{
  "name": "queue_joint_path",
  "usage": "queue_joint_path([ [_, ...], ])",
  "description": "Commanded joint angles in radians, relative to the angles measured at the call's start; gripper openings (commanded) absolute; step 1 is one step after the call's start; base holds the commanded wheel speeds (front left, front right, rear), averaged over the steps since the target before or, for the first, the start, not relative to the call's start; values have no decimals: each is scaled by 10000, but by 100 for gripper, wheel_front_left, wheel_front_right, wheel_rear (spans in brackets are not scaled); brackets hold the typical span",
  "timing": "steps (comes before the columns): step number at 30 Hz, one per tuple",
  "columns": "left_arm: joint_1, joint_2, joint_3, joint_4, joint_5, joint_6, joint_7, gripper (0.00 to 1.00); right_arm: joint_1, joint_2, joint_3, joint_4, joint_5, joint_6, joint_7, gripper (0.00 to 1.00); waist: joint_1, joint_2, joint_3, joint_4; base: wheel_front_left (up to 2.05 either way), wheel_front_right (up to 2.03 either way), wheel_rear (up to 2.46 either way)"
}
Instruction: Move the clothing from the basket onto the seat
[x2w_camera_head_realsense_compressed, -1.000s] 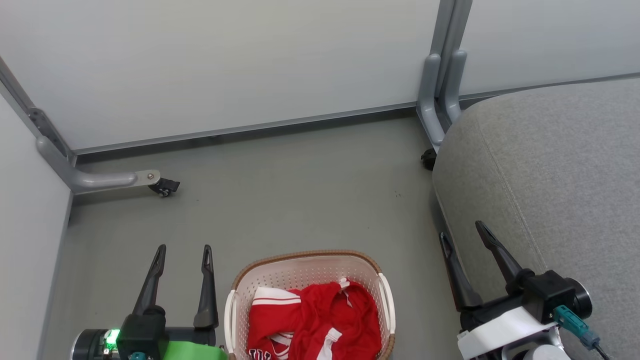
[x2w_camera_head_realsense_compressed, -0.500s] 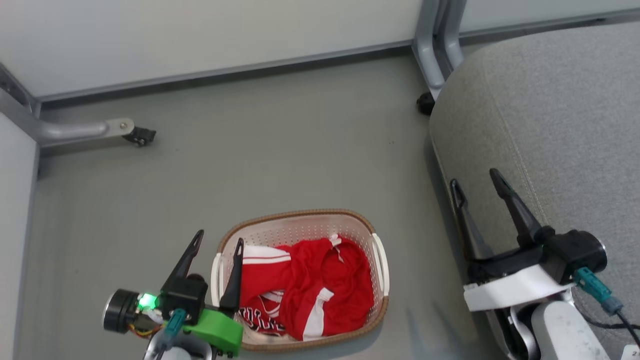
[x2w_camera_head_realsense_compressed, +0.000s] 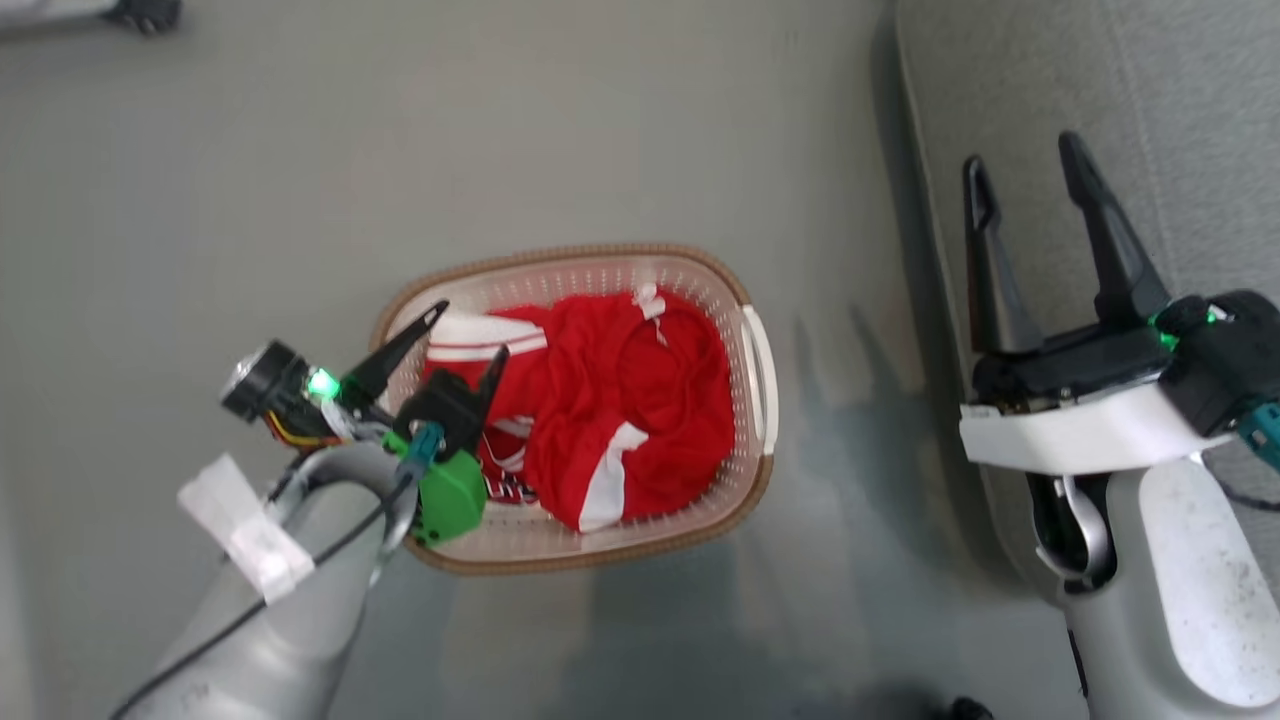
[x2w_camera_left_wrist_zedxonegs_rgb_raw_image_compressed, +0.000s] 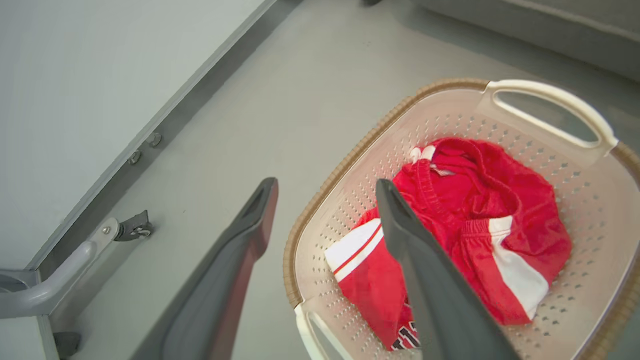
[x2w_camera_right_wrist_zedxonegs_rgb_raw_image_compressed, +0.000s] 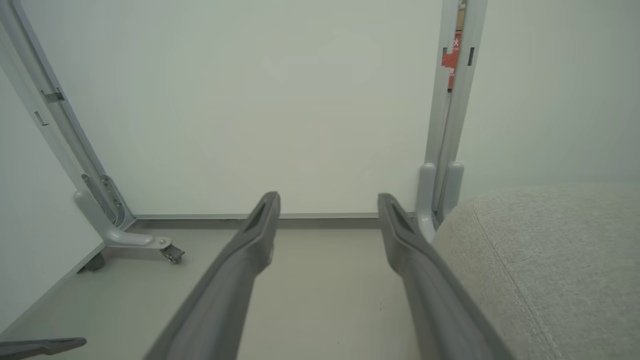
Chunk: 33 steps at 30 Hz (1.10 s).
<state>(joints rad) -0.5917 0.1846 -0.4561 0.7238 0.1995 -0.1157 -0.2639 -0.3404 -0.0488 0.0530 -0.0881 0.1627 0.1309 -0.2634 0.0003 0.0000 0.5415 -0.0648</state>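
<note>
The clothing (x2w_camera_head_realsense_compressed: 620, 400) lies bunched in the basket (x2w_camera_head_realsense_compressed: 590, 252), which stands on the floor (x2w_camera_head_realsense_compressed: 500, 130) near the seat (x2w_camera_head_realsense_compressed: 1180, 120) — none of it is on the seat yet.

The left gripper (x2w_camera_head_realsense_compressed: 470, 330) hangs over the basket's left end, its 2 fingers spread wide with nothing between them. In the left wrist view, 1 finger lines up over the floor outside the rim and the other over the red cloth. That stance reads as a reach set up for a pinch into the pile, likely at the white-striped edge nearest it. Whether a fingertip touches cloth I cannot tell.

The right gripper (x2w_camera_head_realsense_compressed: 1022, 155) is also fully open and empty. It is held over the seat's edge and points towards the panel (x2w_camera_right_wrist_zedxonegs_rgb_raw_image_compressed: 250, 100) — probably parked clear of the other arm's work.

A panel foot with a caster (x2w_camera_right_wrist_zedxonegs_rgb_raw_image_compressed: 172, 254) stands well apart from the basket and is no hindrance. The basket's own wall is what stands in the way. The outer finger must come inside the rim before the jaws close, or it will clamp plastic along with cloth. The pile looks like more than 1 garment tangled together, so 1 pull may drag the rest.
</note>
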Motion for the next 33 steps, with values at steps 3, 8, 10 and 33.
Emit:
queue_joint_path([
  [3, -1205, 239, -574, 1061, 376, -86, -10, 100, -605, -28, 13, -122, 203, -3, -21, 100, -3, 0, 2740, -264, 0, 0, 0],
  [8, -2436, 216, -1457, 2714, 722, -142, 9, 100, -1007, -28, -10, -134, 496, -3, -22, 100, -3, 0, 3540, -443, 0, 0, 0],
  [10, -2810, 163, -1799, 3243, 884, -151, 16, 100, -1107, -30, 7, -138, 643, -3, -22, 100, -3, 0, 3811, -531, 0, 0, 0],
  [33, -5112, 239, -3629, 5268, 1943, 1320, 861, 100, -1607, -27, 37, -261, 1501, -3, -22, 100, -3, 0, 5622, -960, 0, 0, 0],
])
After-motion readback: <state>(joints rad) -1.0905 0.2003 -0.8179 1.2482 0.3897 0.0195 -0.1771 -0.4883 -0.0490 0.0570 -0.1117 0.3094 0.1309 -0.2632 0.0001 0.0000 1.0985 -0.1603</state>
